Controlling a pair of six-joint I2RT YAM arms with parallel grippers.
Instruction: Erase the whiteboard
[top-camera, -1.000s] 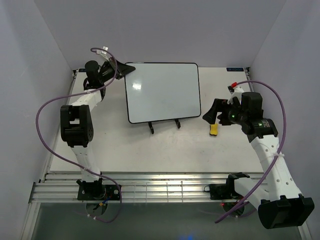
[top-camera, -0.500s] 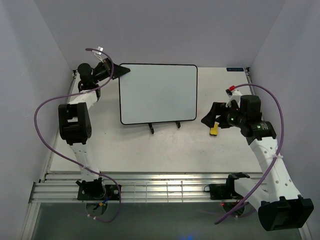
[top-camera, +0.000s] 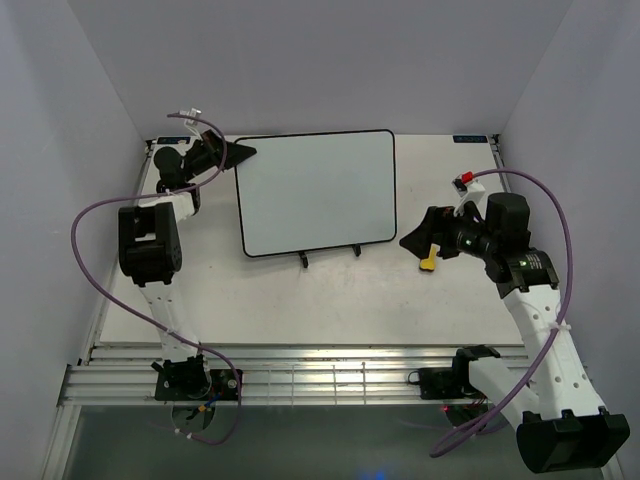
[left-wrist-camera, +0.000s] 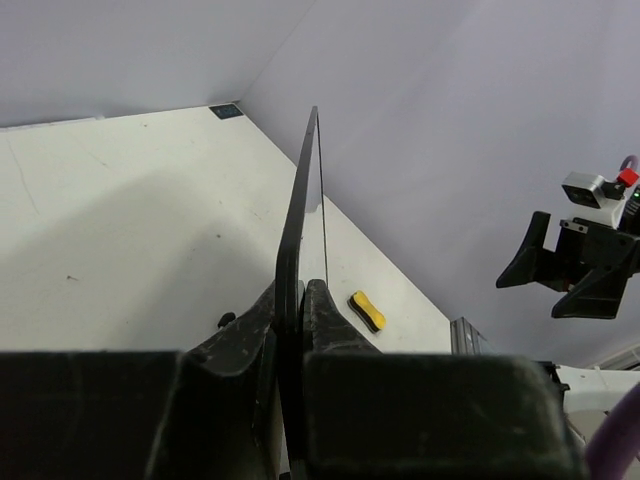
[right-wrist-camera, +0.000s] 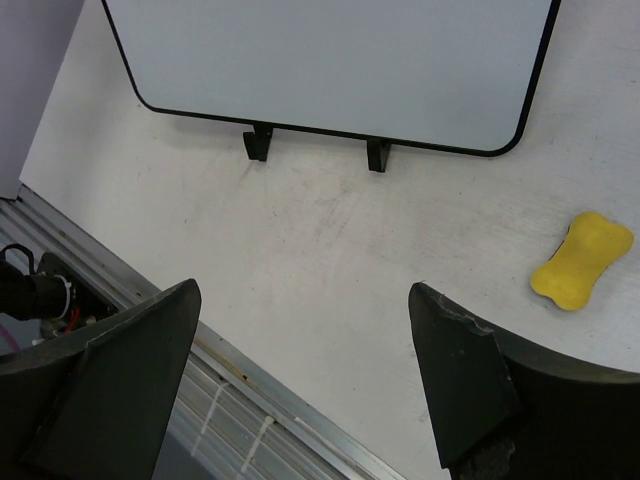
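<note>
Note the whiteboard (top-camera: 318, 192) on its stand (top-camera: 304, 260), clenched at its upper-left corner by the left claw (top-camera: 240, 152); treat the released, empty right claw (top-camera: 420, 243) as nearer the yellow eraser (top-camera: 428, 263), just right of the whiteboard's lower-right corner.

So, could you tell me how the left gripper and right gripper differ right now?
The left gripper is shut on the whiteboard edge; the right gripper is open and empty. The left reaches far back; the right hovers near the yellow eraser. Both are black.
</note>
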